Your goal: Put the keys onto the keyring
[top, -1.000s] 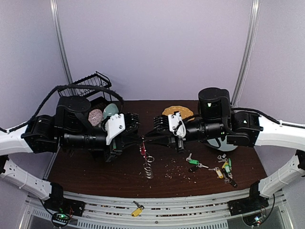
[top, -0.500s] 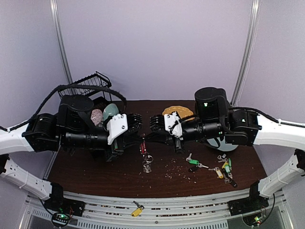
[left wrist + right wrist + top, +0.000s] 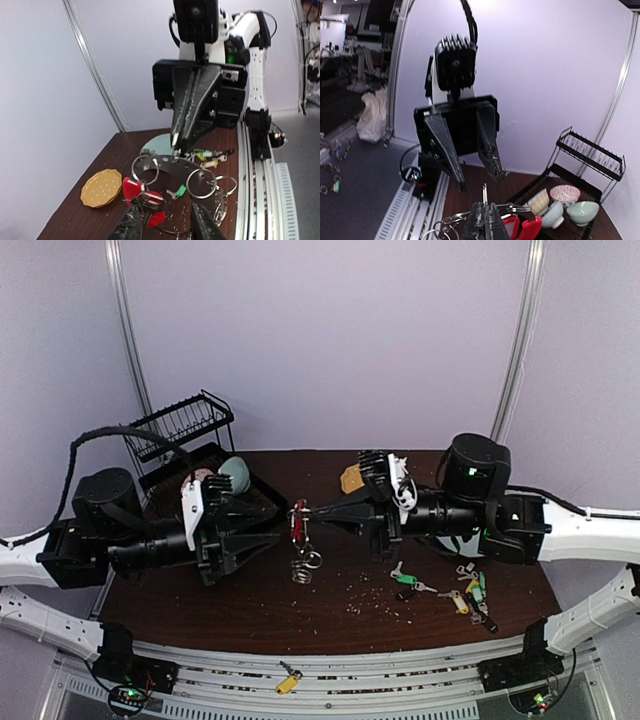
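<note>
The keyring (image 3: 299,523) hangs in mid-air over the table's middle, its red arc (image 3: 141,199) and dark band (image 3: 175,163) fringed with silver loops (image 3: 200,183). My right gripper (image 3: 312,510) is shut on its band, the pinch showing close up in the right wrist view (image 3: 484,220). Just left of the ring my left gripper (image 3: 278,525) stands open, its fingers (image 3: 132,226) on either side of the red arc without gripping it. Several keys (image 3: 466,590) with coloured tags lie at the right front. A green-tagged key (image 3: 405,579) lies nearer the middle.
A yellow dotted plate (image 3: 101,187) sits behind the right gripper and a teal plate (image 3: 159,146) further right. A black dish rack (image 3: 185,425) with bowls (image 3: 565,195) stands at the back left. One yellow-tagged key (image 3: 288,681) lies on the front rail. Crumbs dot the tabletop.
My left gripper let go of the keyring, opened and drew back to the left. My right gripper closed on the ring and now holds it alone, turned over and raised slightly.
</note>
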